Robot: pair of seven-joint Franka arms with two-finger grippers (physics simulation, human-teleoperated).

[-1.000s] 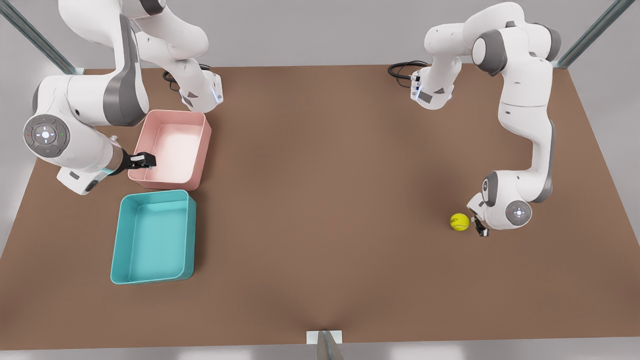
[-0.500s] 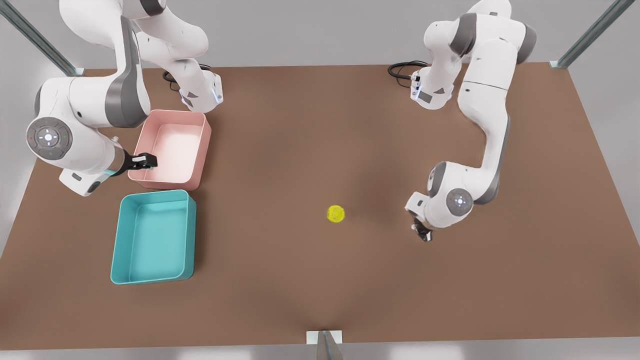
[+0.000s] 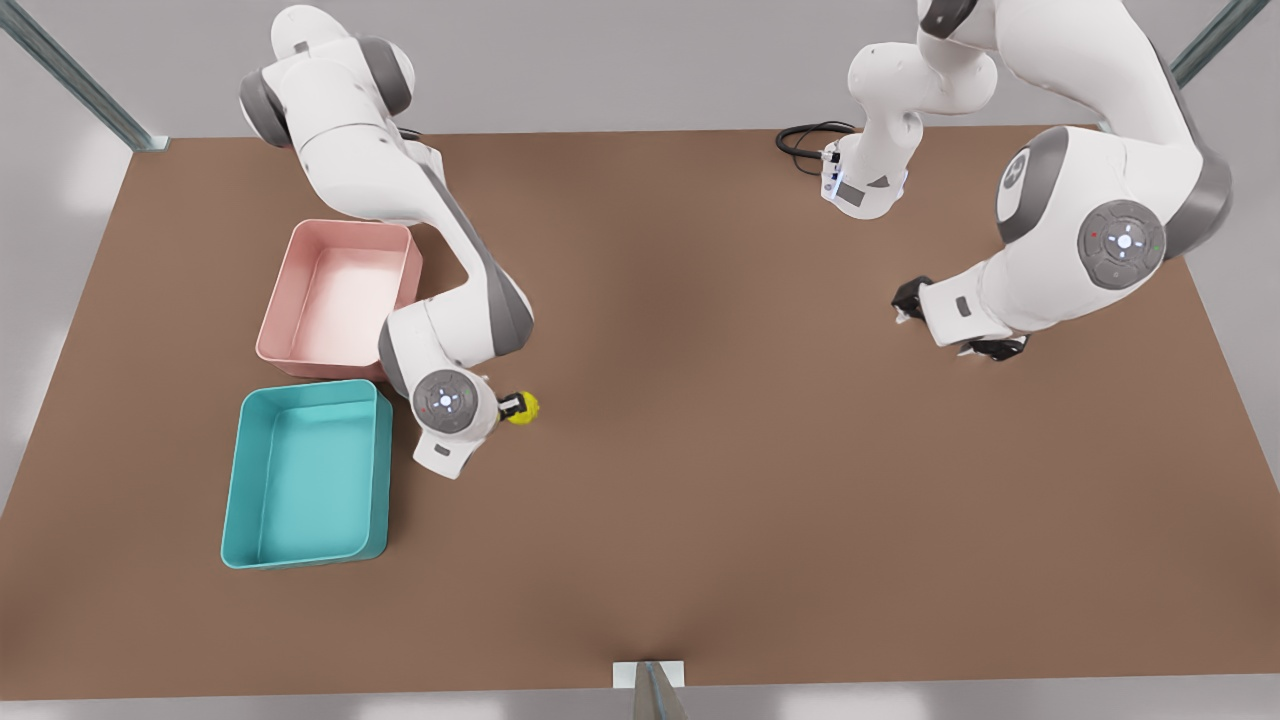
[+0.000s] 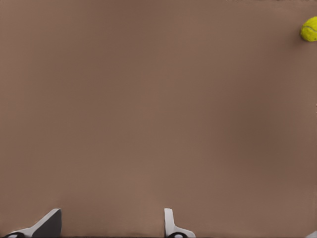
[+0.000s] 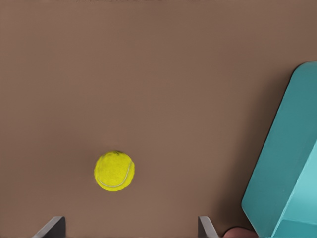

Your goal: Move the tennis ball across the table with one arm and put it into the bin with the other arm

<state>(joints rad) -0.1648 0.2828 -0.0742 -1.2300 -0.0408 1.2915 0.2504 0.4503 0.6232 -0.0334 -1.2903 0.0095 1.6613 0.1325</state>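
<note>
The tennis ball [image 3: 526, 407] lies on the brown table [image 3: 720, 480], a short way to the front view's right of the teal bin [image 3: 383, 470]. My right gripper [image 3: 511, 405] is still high over the table, above the ball's area. In the right wrist view the ball [image 5: 114, 171] sits well below that open right gripper [image 5: 129, 229], nearer one finger [image 5: 52, 227], with the bin's corner [image 5: 277, 173] off to one side. My left gripper [image 3: 908, 298] hangs far off at the front view's right, open [image 4: 109, 227] over bare table, with the ball [image 4: 309, 29] small in the distance.
A pink tray [image 3: 411, 262] stands just behind the teal bin, close to the right arm's elbow [image 3: 480, 320]. Both arm bases and a black cable [image 3: 805, 140] are at the table's far edge. A small white bracket [image 3: 648, 675] marks the near edge.
The ball rolled from the front view's right side across to near the teal bin. The left arm swept after it, then drew back and up. The right arm swung from the pink tray towards the ball.
</note>
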